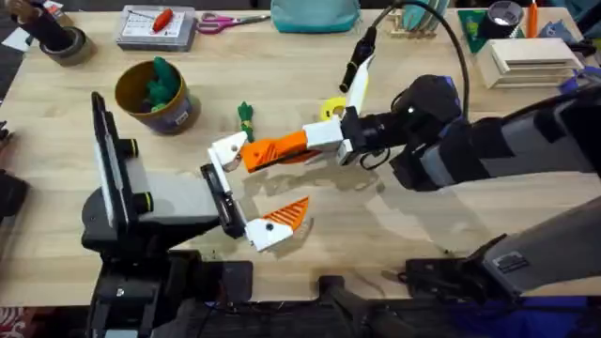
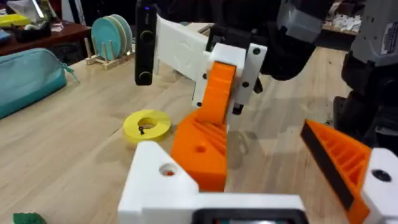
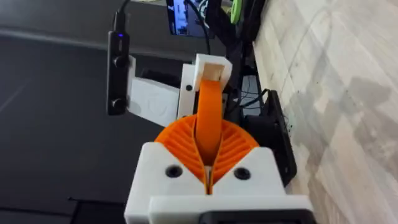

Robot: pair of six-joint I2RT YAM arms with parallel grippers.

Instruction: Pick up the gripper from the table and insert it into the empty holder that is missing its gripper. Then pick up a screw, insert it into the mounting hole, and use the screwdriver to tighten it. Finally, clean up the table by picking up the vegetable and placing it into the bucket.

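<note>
Overhead, the small loose orange plastic wedge-shaped gripper [image 1: 274, 150] lies right of the round yellow-gold tin bucket [image 1: 155, 97] and nearer the arm bases than it. The wedge is off the wooden table [image 1: 394, 235], pinched in the right gripper [image 1: 305, 143]. In the right wrist view that gripper's [image 3: 208, 152] orange ribbed pads [image 3: 177, 143] are pressed onto the wedge [image 3: 208, 112] from both sides.

The wedge's long axis runs roughly sideways, pointing from the right gripper back toward the bucket's side of the table. Its far end touches the bare white plastic holder [image 1: 228, 148] on one finger of the left gripper [image 1: 263, 183]. In the left wrist view the wedge's [image 2: 200, 146] thick ribbed block sits against that holder [image 2: 163, 180] (how deep it is seated I cannot tell).

The left gripper [image 2: 261, 168] is spread wide, and its other finger carries its own orange pad [image 2: 339, 158].

The bucket stands upright with green toy pieces [image 1: 161, 84] inside. Just right of it, on the table, lies the small green knobbly toy vegetable [image 1: 246, 118], its length running away from the bases. Farther right of the bucket rests a flat yellow ring [image 1: 331, 110].
</note>
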